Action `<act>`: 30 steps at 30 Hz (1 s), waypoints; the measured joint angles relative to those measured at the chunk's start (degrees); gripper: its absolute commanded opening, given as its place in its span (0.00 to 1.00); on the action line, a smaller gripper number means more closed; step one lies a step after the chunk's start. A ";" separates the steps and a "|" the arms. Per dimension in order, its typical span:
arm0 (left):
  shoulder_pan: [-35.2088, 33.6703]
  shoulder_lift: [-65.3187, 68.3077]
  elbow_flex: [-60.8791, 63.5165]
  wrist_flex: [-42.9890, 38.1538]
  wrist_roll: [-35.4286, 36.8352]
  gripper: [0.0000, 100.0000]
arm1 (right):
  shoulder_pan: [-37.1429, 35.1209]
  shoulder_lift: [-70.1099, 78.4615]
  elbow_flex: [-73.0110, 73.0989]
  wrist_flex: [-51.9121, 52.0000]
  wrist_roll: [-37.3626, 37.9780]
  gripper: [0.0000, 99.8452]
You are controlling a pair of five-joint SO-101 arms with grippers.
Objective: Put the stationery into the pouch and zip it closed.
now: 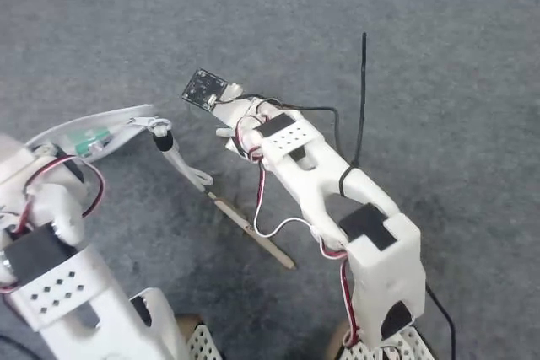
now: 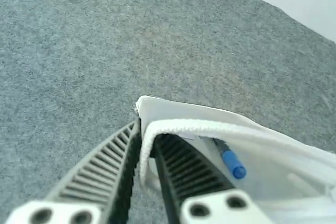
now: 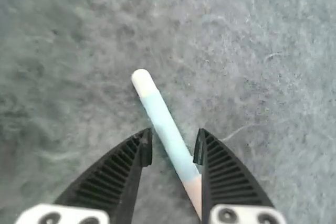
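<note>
Here's the pouch (image 2: 210,124), white and soft, mouth unzipped, with a blue pen (image 2: 231,163) already tucked inside. The left gripper (image 2: 147,132) is pinched tight on the pouch's rim, holding that edge up over the grey carpet (image 1: 422,82).

Out past the pouch's open end, not far off, a pale blue marker (image 3: 160,119) appears to lie on the carpet. The right gripper (image 3: 173,136) straddles it, jaws narrowly parted and not squeezing yet.

Here's the trouble spot: the marker sits off-centre, almost against one finger and angled across the gap. Closing from here could roll it or swing it out instead of trapping it.

A wooden pencil (image 1: 253,229) waits on the carpet too, further out from the pouch than the marker. The pouch itself hangs from one pinched edge, so if that mouth sags, the marker may catch on the rim going in.
</note>
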 measured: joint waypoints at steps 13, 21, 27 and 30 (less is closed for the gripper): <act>0.00 0.00 0.00 0.00 0.00 0.01 | -0.44 5.19 -1.05 0.00 3.16 0.26; 0.00 0.00 0.00 0.00 0.00 0.01 | -0.79 7.65 -3.43 0.00 7.91 0.00; 0.00 0.00 0.00 0.00 0.00 0.01 | -0.70 7.65 -5.19 1.85 10.55 0.01; 0.00 0.00 0.00 0.00 0.00 0.01 | -0.70 7.74 -7.38 6.68 10.55 0.01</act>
